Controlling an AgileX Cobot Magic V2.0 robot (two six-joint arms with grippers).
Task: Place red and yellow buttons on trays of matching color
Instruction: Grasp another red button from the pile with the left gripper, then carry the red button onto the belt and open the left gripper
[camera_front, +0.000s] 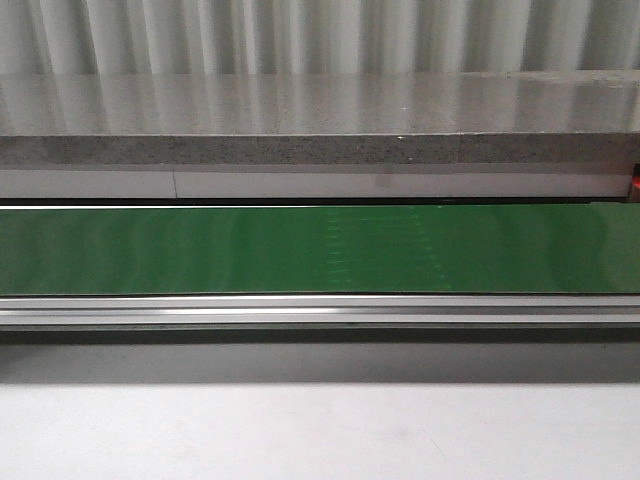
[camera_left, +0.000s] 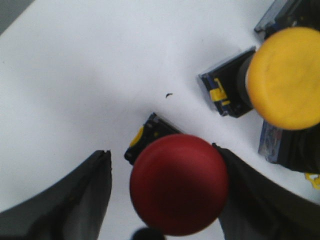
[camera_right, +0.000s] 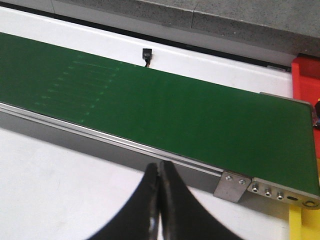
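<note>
1. Red button sits between the fingers of the left pincer, which stands wide open around its cap; the far finger looks to touch the cap while the near one stands clear, so nothing is gripped yet, and the straddle seems meant for a closing squeeze
2. Its black base with a yellow clip rests on the white desk, cap up, which leaves the round head free to be taken from the sides
3. A yellow button lies just beyond it on its own dark base, near but apart; more dark bases crowd beside that one, so the cluster looks like waiting stock
4. The right pincer hangs over the desk's edge by the belt with its fingers pressed together on nothing, likely parked out of the way
5. Farther off runs the green belt, bare in the front view
6. Past the belt's end show a red tray and a yellow tray, the likely goals
</note>
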